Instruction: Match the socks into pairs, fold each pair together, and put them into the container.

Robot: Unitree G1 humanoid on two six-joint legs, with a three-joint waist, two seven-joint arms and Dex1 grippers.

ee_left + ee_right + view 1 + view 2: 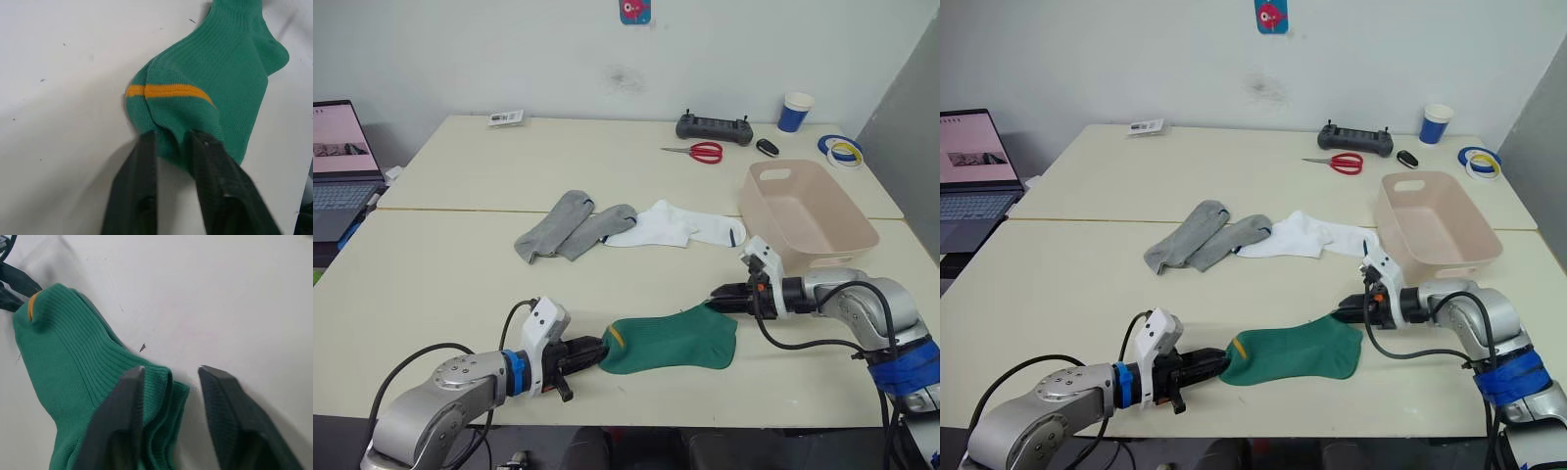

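Note:
A dark green sock [674, 340] with a yellow toe stripe lies flat near the table's front edge. My left gripper [598, 353] is slightly open at its toe end [171, 112]. At the cuff end [161, 382], my right gripper [714, 299] stands open, one finger over the ribbed cuff and the other on bare table. Two grey socks [570, 227] lie side by side at mid-table, and white socks [677, 227] with dark toe tips lie just right of them. The pink-beige container [773, 208] stands at the right, behind my right gripper.
Red scissors [701, 152], a black controller [713, 127], a blue-and-white cup [795, 111] and tape rolls [843, 149] sit along the back right. A laptop [339, 162] stands at the far left. A seam [450, 210] runs across the table behind the socks.

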